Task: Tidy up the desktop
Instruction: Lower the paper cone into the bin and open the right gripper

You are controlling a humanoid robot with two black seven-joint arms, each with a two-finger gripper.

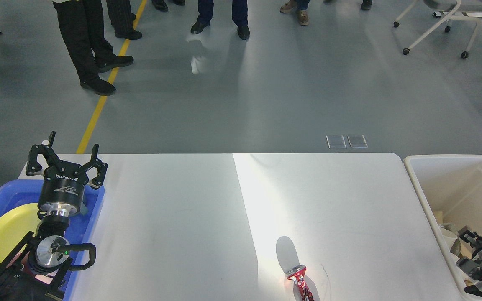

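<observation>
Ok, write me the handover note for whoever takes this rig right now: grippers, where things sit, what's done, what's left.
Left gripper: open, empty, raised above the blue tray, which holds a yellow plate.
Right gripper: low over the cream bin among discarded scraps; its fingers are wide open.
Desktop: only a crushed red can shows, at the near edge, right of centre.
Done: most of the surface looks tidied.
Left: probably bin the can, likely with the right arm.
</observation>
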